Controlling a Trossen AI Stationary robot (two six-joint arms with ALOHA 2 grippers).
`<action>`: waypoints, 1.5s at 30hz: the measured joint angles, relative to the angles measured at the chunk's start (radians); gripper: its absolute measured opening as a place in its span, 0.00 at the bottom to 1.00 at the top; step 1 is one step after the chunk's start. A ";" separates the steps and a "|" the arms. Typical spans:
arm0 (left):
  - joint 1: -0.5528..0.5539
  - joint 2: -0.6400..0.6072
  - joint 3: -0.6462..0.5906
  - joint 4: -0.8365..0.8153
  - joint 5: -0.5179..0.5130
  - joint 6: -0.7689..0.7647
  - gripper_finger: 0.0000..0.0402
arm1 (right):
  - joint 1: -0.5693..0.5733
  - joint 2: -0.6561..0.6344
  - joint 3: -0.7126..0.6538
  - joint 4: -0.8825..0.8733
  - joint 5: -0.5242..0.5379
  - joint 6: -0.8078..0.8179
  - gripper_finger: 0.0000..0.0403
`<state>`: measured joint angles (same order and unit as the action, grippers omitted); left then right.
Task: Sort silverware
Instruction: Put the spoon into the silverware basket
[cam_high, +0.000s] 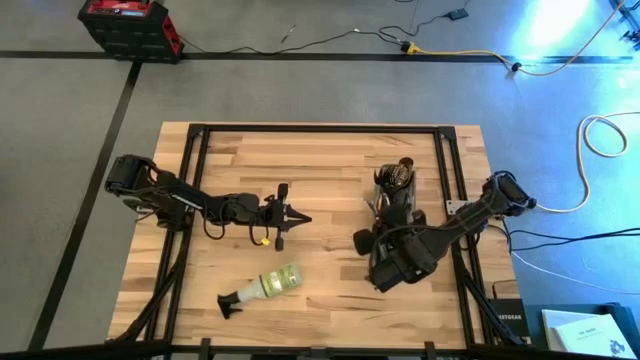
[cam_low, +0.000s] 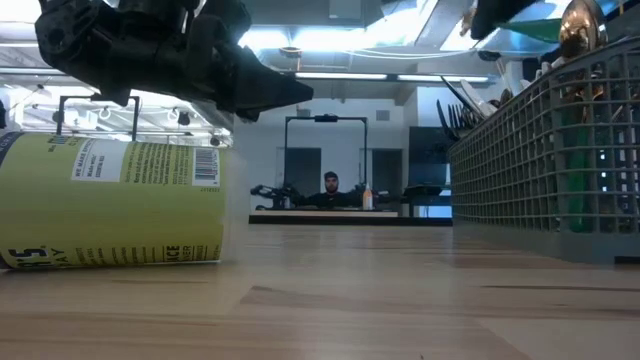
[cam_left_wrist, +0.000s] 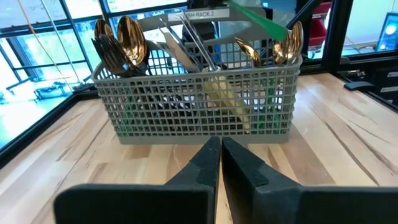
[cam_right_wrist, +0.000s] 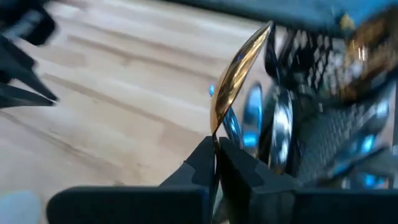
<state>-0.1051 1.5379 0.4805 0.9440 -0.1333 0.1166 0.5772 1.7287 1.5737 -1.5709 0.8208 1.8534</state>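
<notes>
A grey mesh caddy (cam_high: 393, 190) stands right of the table's middle, and several gold, dark and green-handled pieces of silverware (cam_left_wrist: 130, 40) stand upright in it. My right gripper (cam_right_wrist: 216, 149) hovers over the caddy (cam_right_wrist: 336, 124), shut on a gold utensil (cam_right_wrist: 239, 68). My left gripper (cam_high: 300, 218) is shut on nothing. It hangs level over the table's middle and points at the caddy (cam_left_wrist: 199, 102). It also shows at the top left of the low view (cam_low: 290, 95). My right gripper pinches the gold utensil partway along between the two fingertips. The utensil sticks up and away from the fingers, tilted toward the caddy, clear of the table.
A clear spray bottle (cam_high: 262, 286) with a yellow-green label lies on its side near the front edge, its black nozzle pointing toward the table's left. It fills the left of the low view (cam_low: 110, 200). Bare wood (cam_high: 330, 160) lies between the arms. A person sits far beyond the table.
</notes>
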 joint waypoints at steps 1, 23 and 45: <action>0.000 0.000 0.000 0.000 0.000 0.005 0.00 | 0.008 0.001 0.000 0.000 0.033 -0.018 0.00; 0.003 0.072 0.000 -0.031 0.000 0.117 0.00 | 0.224 0.022 -0.310 -0.001 0.452 0.347 0.00; 0.040 0.073 0.000 0.054 0.071 0.068 0.00 | 0.390 0.024 -0.448 0.006 0.616 0.236 0.10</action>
<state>-0.0655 1.6112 0.4805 0.9981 -0.0622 0.1841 0.9674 1.7527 1.1255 -1.5648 1.4365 2.0894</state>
